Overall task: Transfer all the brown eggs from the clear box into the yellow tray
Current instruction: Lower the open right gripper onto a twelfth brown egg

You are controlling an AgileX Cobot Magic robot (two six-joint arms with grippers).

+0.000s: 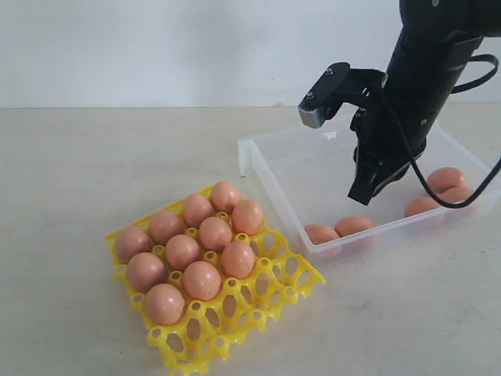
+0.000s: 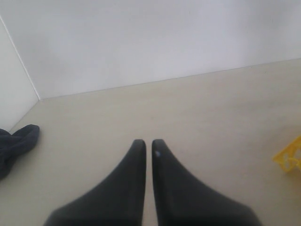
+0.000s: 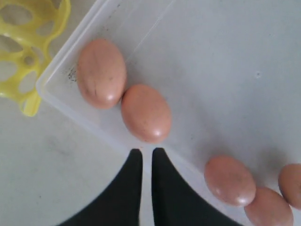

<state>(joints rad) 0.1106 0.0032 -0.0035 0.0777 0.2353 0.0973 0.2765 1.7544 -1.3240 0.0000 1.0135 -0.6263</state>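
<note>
The smooth orange-brown oval eggs (image 1: 214, 233) are split between two places. Eleven sit in cups of the bright yellow plastic lattice tray (image 1: 270, 286): two full lines of four and a third line of three. Five lie loose in the shallow translucent plastic box (image 1: 305, 184). Of those, a touching pair (image 1: 355, 226) rests against the box's wall at the corner nearest the tray. The other three (image 1: 446, 179) cluster further along that wall.

By my reckoning the job is about two thirds done, with five eggs left to carry over. The tray has open cups on its side toward the box, though I cannot count them surely.

My right jaws are clenched on nothing and hang over the box just beside the pair. My left jaws are pressed together, empty, over the pale bench (image 1: 94, 157), away from both box and eggs.
</note>
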